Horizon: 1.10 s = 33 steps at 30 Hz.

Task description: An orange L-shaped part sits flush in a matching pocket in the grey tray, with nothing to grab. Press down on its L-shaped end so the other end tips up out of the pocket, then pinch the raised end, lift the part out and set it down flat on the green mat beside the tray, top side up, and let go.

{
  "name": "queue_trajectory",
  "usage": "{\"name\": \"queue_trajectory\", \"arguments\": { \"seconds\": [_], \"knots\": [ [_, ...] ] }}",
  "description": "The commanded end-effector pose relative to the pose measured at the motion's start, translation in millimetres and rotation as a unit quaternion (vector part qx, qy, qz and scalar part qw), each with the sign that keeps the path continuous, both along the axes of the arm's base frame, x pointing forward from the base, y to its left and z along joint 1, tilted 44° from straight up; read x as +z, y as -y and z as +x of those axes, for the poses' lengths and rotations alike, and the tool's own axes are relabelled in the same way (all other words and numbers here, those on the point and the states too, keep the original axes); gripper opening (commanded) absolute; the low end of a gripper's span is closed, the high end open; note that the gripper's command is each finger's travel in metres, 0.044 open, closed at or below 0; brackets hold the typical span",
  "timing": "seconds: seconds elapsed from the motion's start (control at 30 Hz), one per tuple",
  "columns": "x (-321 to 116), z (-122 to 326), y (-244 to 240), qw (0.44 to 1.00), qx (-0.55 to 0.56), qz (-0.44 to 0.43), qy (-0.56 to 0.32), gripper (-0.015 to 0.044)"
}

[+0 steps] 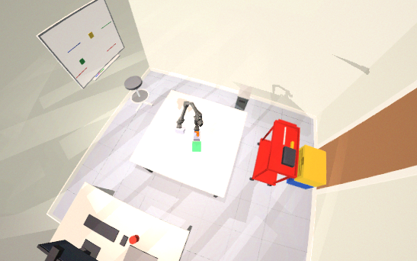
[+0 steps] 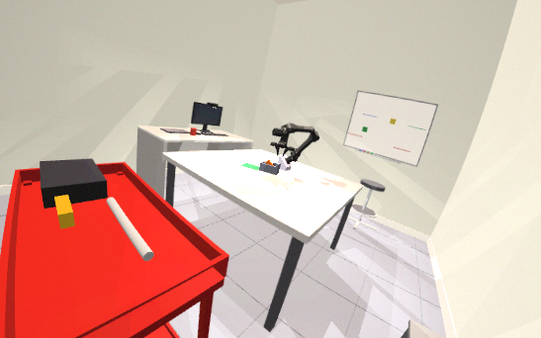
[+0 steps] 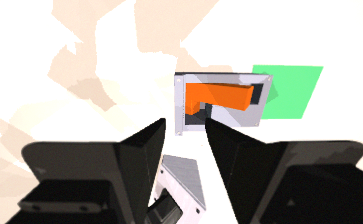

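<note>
The orange L-shaped part [image 1: 197, 133] [image 2: 269, 162] [image 3: 217, 95] is tilted in the grey tray [image 2: 269, 169] [image 3: 180, 107]. In the wrist view its L-shaped end is low in the pocket at the left, and its straight right end is raised, with dark pocket floor showing beyond it. The green mat [image 1: 197, 146] [image 2: 249, 166] [image 3: 299, 92] lies flat beside the tray, past the raised end. My gripper [image 1: 197, 130] [image 2: 283, 153] [image 3: 185, 122] is partly open and empty, above the tray's L-end side and clear of the part.
The arm's pale base [image 1: 180, 130] [image 2: 284, 166] stands on the white table [image 1: 167, 153] [image 2: 306, 217], near the tray. A red cart [image 1: 285, 133] [image 2: 93, 277] stands apart from the table. A desk [image 1: 159, 221] and a stool [image 1: 133, 82] [image 2: 373, 185] are farther off.
</note>
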<state>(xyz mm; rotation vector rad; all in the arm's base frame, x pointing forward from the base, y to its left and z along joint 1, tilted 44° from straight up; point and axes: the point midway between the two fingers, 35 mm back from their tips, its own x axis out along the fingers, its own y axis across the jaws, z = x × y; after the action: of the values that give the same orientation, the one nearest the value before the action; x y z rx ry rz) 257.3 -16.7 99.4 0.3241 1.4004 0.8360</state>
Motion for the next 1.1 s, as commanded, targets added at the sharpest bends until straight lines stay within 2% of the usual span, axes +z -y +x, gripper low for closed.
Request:
{"name": "queue_trajectory", "arguments": {
  "seconds": [0.0, 0.07, 0.23, 0.37, 0.5, 0.57, 0.8, 1.07],
  "knots": [
    [-2, 1, 1, 1.0, -0.018, 0.0, -0.019, 0.0233],
    [-5, 3, 4, 0.997, -0.06, -0.004, -0.058, 0.028],
    [-18, 15, 20, 0.946, -0.235, -0.018, -0.224, 0.028],
    [-30, 24, 34, 0.856, -0.375, -0.03, -0.355, 0.028],
    [-43, 31, 47, 0.734, -0.492, -0.04, -0.466, 0.028],
    [-45, 33, 49, 0.71, -0.511, -0.042, -0.483, 0.028],
    [-46, 33, 49, 0.71, -0.511, -0.042, -0.483, 0.028],
    [-67, 31, 29, 0.71, -0.511, -0.041, -0.483, 0.028]
  ]
}}
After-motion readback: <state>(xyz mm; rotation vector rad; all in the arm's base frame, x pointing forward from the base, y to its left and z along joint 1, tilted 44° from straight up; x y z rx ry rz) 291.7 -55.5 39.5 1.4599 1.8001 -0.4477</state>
